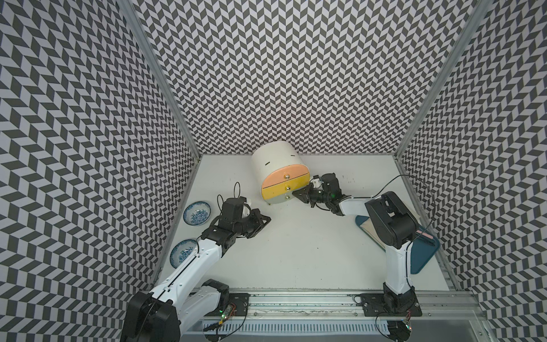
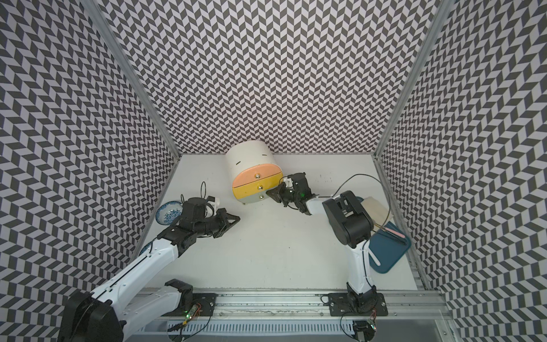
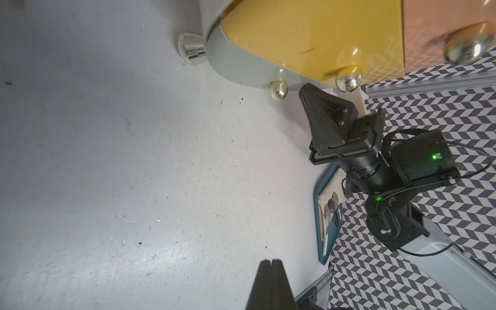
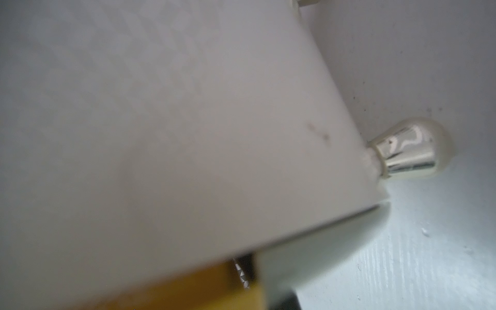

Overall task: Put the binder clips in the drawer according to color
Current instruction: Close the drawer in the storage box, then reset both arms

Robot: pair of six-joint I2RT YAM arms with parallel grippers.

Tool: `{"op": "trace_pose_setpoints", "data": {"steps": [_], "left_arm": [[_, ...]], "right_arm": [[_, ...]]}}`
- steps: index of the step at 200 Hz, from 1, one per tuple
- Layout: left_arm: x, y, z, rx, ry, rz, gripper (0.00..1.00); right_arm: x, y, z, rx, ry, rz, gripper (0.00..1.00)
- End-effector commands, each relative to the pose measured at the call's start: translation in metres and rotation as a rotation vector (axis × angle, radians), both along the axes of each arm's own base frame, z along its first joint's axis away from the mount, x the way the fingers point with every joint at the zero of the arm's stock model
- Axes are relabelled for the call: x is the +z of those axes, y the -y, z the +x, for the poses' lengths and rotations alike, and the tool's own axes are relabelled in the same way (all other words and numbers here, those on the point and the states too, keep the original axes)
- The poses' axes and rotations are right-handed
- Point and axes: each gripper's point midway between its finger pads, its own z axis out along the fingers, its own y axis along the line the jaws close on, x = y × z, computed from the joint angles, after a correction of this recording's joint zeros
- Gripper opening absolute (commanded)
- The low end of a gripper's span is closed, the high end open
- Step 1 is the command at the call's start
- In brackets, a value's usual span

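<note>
The white drawer unit (image 1: 276, 164) is pictured standing at the back of the surface (image 1: 296, 251), with its pink drawer (image 1: 284, 177), yellow drawer (image 1: 282, 189) and grey drawer (image 1: 278, 199) all pushed in. The right gripper (image 1: 295, 194), closed and empty, is held just beside the unit's lower corner, by the grey drawer. The left gripper (image 1: 267, 219), likewise closed on nothing, is held over the surface near two blue-patterned bowls (image 1: 196, 212) (image 1: 183, 251). A teal tray (image 1: 424, 260) is seen at the right edge.

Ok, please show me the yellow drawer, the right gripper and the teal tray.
yellow drawer (image 1: 275, 192): in a top view, on its front panel.
right gripper (image 1: 296, 194): in a top view, between its shut tips.
teal tray (image 1: 425, 257): in a top view, on its bare floor.
</note>
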Motion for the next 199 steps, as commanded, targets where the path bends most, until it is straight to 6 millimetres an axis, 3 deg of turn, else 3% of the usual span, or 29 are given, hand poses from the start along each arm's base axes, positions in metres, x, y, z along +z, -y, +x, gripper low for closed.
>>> {"op": "trace_pose_setpoints", "data": {"steps": [1,41,82,128,140,157,173,199], "left_arm": [[0.028,-0.01,0.014,0.011,0.102,0.063,0.11],[0.07,-0.025,0.042,0.06,0.257,0.149,0.33],[0.12,-0.051,0.069,0.16,0.444,0.266,0.43],[0.173,-0.091,0.086,0.357,0.609,0.4,0.52],[0.189,-0.107,0.086,0.444,0.672,0.443,0.65],[0.211,-0.127,0.083,0.547,0.775,0.504,0.91],[0.226,-0.136,0.078,0.591,0.892,0.57,0.99],[0.235,-0.145,0.062,0.617,1.074,0.699,1.0]], "right_arm": [[0.018,0.009,0.0,-0.02,0.093,-0.006,0.06],[0.026,0.032,-0.023,0.032,0.191,-0.214,0.23],[0.054,0.075,-0.027,0.021,0.382,-0.544,0.52],[0.135,0.124,-0.02,-0.116,0.644,-0.811,0.6],[0.159,0.137,-0.019,-0.175,0.702,-0.863,0.62],[0.194,0.157,-0.021,-0.281,0.789,-0.919,0.63],[0.23,0.182,-0.027,-0.43,0.873,-0.963,0.65],[0.27,0.205,-0.05,-0.576,1.107,-0.995,0.77]]}}
